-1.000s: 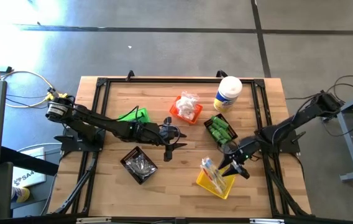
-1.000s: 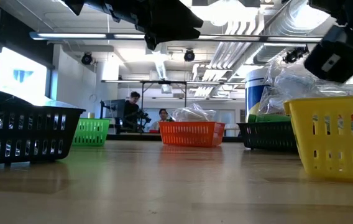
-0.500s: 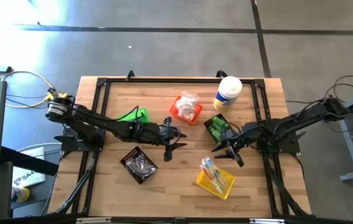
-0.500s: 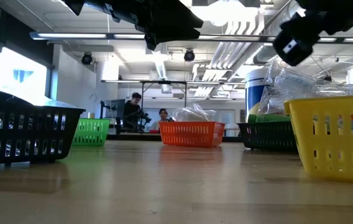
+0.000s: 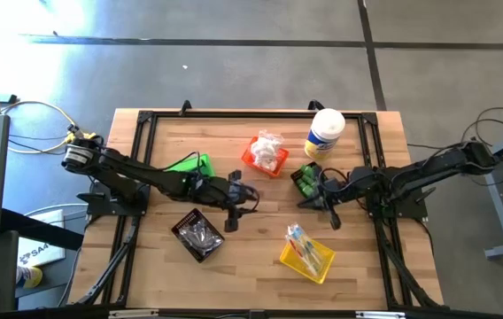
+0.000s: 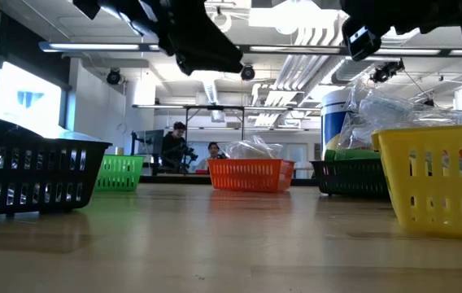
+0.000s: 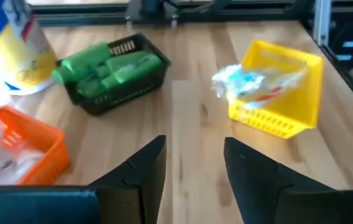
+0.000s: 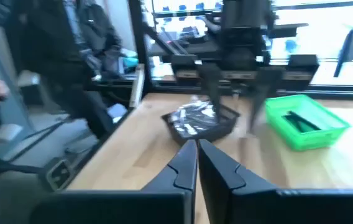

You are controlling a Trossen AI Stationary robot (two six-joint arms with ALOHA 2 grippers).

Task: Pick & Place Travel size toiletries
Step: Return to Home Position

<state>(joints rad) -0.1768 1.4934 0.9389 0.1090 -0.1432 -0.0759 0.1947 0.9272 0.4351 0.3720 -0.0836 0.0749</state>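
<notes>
My right gripper [image 8: 197, 147], fingers clenched empty, risks clipping the adjacent black slatted bin [image 7: 119, 101] of green bottles [image 7: 111, 65] if swung low; left gripper [image 7: 195, 143] released.

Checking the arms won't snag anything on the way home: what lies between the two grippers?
Only bare wooden table lies between the left gripper and the right gripper. The high view shows this; no bin or toiletry sits in that stretch.
</notes>
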